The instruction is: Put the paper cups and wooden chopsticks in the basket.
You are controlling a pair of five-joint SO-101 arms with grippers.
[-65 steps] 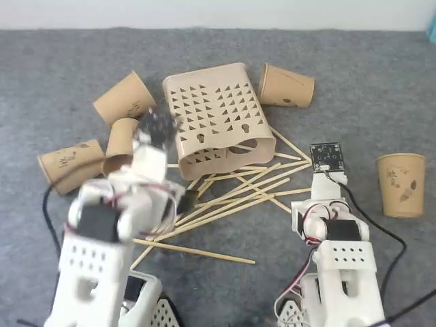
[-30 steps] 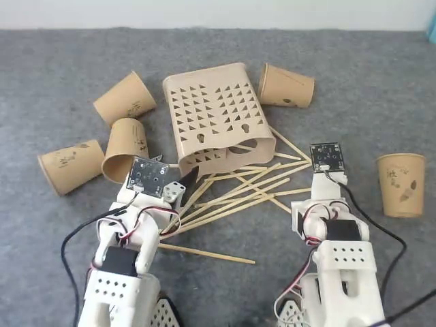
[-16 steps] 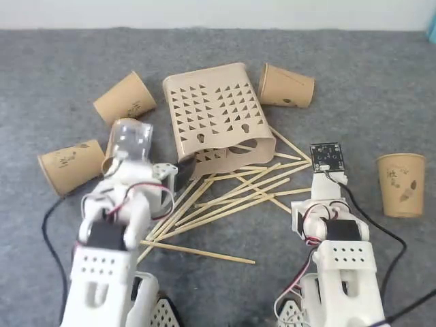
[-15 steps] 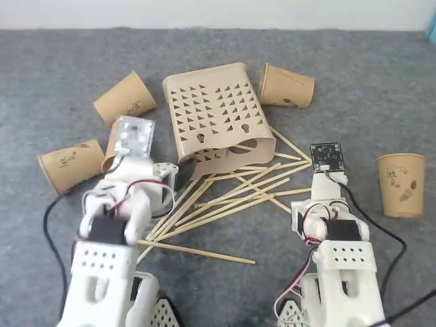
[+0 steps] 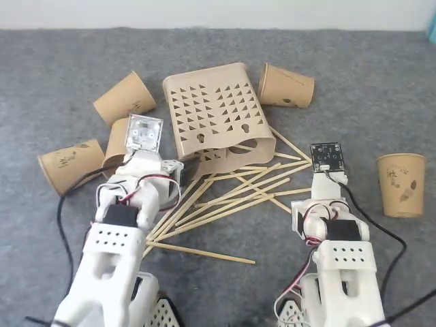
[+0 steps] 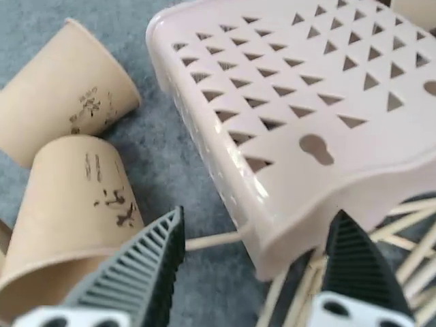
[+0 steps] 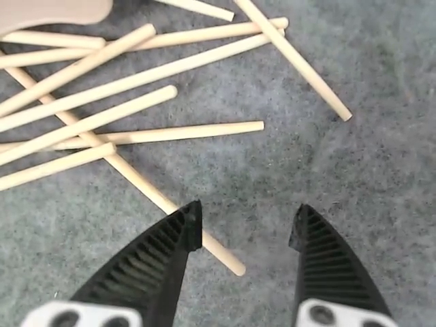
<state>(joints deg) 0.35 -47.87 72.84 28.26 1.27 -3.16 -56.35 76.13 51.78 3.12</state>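
The left gripper (image 6: 257,221) is hanging with its fingers spread and nothing between them, poised over the near corner of the basket (image 6: 306,88). The nearest cup (image 6: 75,204) is lying on its side just beside one finger, on the side away from the basket, but I judge the coming move is turning on a short shift of the basket. The cup's long axis is running roughly along the arm's reach, with its mouth facing the arm's base. Room is looking tight there, with the basket wall on one side and two more cups (image 5: 125,97) crowding the other. The right gripper (image 7: 248,211) is also hanging wide and unloaded over the mat (image 7: 381,136), with the chopsticks (image 7: 129,82) fanning out just ahead and one end lying between its fingers.
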